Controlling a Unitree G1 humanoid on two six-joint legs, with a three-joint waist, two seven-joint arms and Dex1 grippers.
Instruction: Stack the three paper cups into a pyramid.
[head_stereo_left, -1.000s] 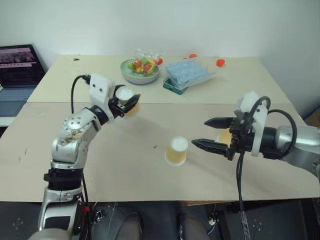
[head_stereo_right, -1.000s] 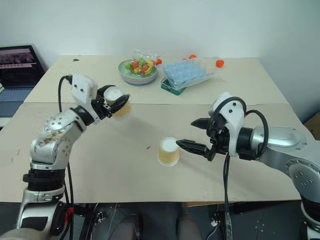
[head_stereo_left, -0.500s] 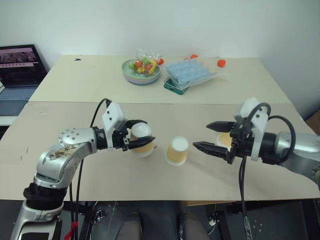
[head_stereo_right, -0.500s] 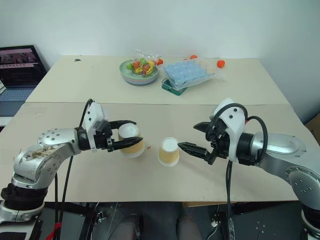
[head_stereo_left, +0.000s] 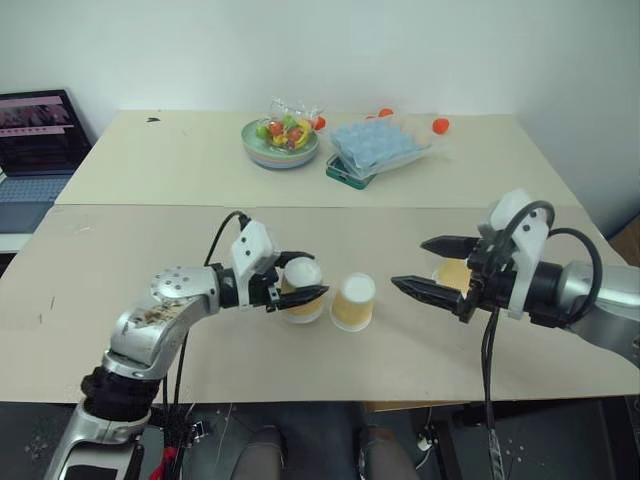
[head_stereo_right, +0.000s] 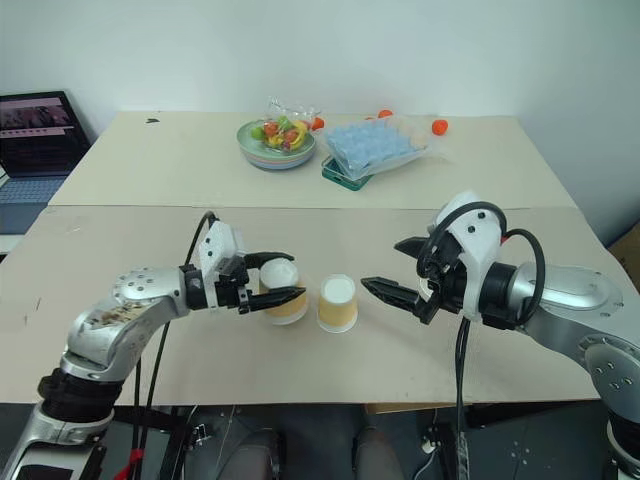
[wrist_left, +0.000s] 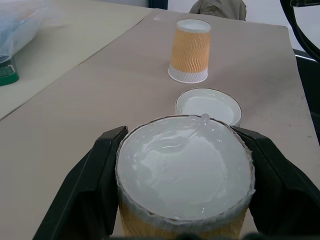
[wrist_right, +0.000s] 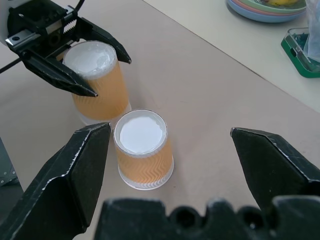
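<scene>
Left gripper (head_stereo_left: 300, 292), lower centre of frame, is clamped on an upside-down paper cup (head_stereo_left: 303, 286); a second ago that cup was up in the air at mid-left, now it's down at table level just left of the middle cup (head_stereo_left: 353, 301). From these views I can't tell whether its rim touches the table (head_stereo_left: 430, 350) or whether the two cups touch. Judgement: base row is nearly formed, release comes next. Right gripper (head_stereo_left: 432, 268), right of centre, hasn't moved; jaws spread wide, holding nothing, pointing at the middle cup. Third cup (head_stereo_left: 450, 274) sits partly hidden behind its fingers, well apart from the pair in the left wrist view, so it's likely the top piece. Farther back: fruit bowl (head_stereo_left: 281, 140), clear tray (head_stereo_left: 377, 146) of blue cells, laptop (head_stereo_left: 35, 140) at upper left. No readable brands or writing anywhere.
</scene>
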